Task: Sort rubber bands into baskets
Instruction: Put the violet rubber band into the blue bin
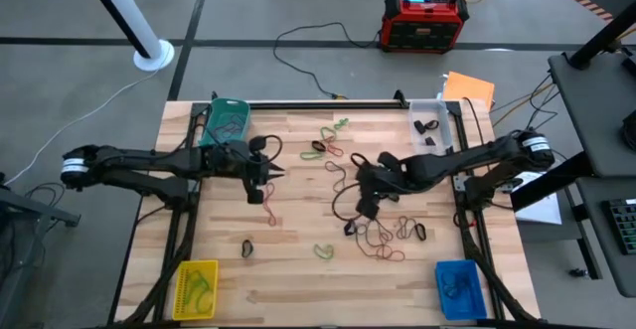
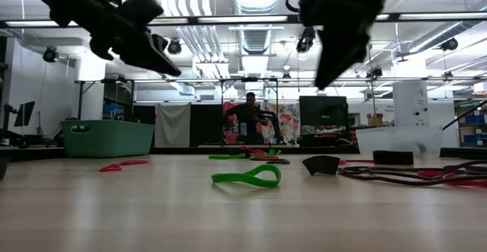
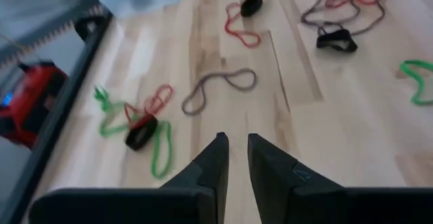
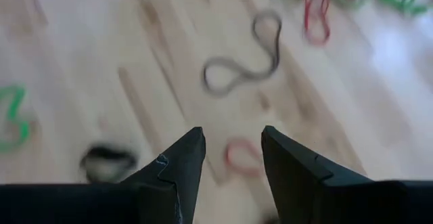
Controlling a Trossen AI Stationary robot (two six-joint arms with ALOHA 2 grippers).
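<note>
Red-and-black box on floor beyond table; cables alongside.

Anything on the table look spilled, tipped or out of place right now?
Nothing looks damaged or tipped. The four baskets sit at the table corners: teal, clear, yellow, blue. Many rubber bands lie loose across the wood, unsorted. A red-and-black box stands on the floor beyond the table.
</note>
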